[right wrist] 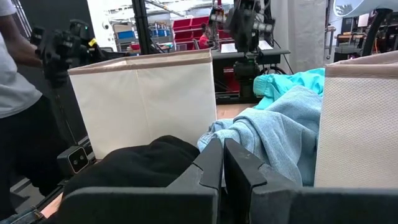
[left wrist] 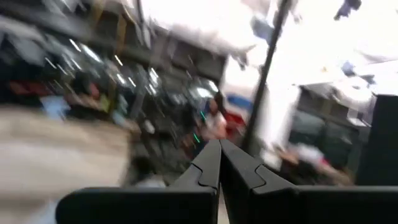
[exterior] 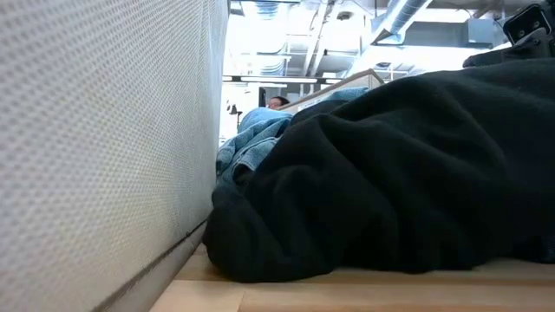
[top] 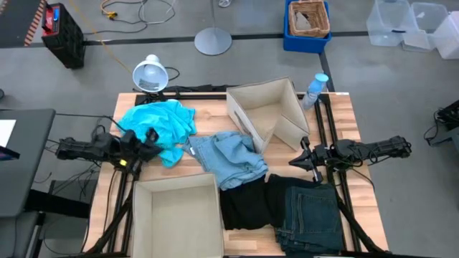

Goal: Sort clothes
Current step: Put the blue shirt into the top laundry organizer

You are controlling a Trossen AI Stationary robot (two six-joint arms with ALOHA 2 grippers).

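Note:
A bright turquoise top (top: 161, 122) lies at the table's far left, with a light blue denim piece (top: 226, 158) in the middle. A black garment (top: 247, 204) and dark blue-green jeans (top: 312, 215) lie at the near right. My left gripper (top: 150, 136) is shut over the top's near-left edge. In its own wrist view (left wrist: 219, 149) it looks out into the room and has nothing between its fingers. My right gripper (top: 295, 159) is shut and empty, just right of the denim and beyond the jeans. Its wrist view (right wrist: 222, 149) looks over the black garment (right wrist: 137, 165) and the denim (right wrist: 280, 137).
One beige box (top: 179, 215) stands open at the near left, and its wall fills the left of the low view (exterior: 104, 130). A second beige box (top: 269, 111) stands open at the far middle. A water bottle (top: 315, 87) and a lamp (top: 149, 74) stand at the far edge. A person (right wrist: 15, 81) stands beyond the table.

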